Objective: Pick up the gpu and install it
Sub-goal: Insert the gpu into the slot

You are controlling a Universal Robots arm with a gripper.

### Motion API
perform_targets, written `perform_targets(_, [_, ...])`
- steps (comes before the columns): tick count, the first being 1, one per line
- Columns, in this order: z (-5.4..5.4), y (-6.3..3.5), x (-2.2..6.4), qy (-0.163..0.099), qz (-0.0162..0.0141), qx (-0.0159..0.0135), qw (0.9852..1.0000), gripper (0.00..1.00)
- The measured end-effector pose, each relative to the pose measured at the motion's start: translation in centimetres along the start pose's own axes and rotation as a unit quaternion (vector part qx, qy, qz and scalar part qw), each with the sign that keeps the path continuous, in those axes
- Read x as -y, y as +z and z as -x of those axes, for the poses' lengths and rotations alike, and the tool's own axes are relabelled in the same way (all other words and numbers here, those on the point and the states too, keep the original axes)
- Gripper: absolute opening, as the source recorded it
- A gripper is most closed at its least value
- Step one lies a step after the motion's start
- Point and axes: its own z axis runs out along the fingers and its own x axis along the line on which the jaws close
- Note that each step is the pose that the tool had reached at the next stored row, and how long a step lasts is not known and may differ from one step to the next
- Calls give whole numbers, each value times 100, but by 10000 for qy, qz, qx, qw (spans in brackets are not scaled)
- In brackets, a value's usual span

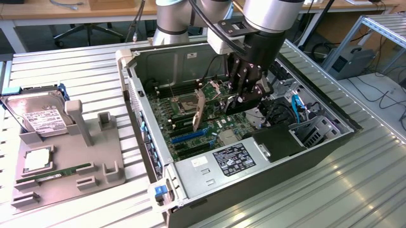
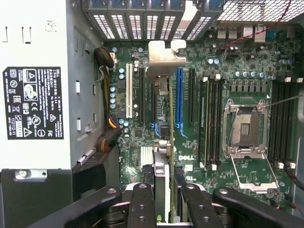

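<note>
My gripper (image 1: 244,100) reaches down into the open computer case (image 1: 147,142) and is shut on the gpu (image 1: 198,111), a thin dark card with a long beige metal bracket on its end. In the wrist view the gpu (image 2: 164,59) is seen edge-on, running from the bracket near the case's rear vents to my gripper (image 2: 167,192), with black fingers (image 2: 142,204) on either side. The card stands on edge over the motherboard (image 2: 228,66), between a black slot and the blue slot (image 2: 179,95). Whether its edge sits in a slot I cannot tell.
A power supply (image 1: 228,159) with a black label fills the case's near end. The open CPU socket (image 2: 247,128) and memory slots lie beside the card. Outside, at the exterior view's left, a grey fixture (image 1: 82,142) holds a hard drive (image 1: 38,116), a CPU and a green RAM stick (image 1: 54,173).
</note>
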Motion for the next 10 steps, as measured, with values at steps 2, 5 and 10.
perform_targets(2, [5, 5, -1, 0, 0, 1, 10000, 27])
perform_targets(5, [9, 9, -7, 0, 0, -1, 10000, 27])
perform_targets(10, [10, 16, -26, 0, 0, 0, 10000, 27])
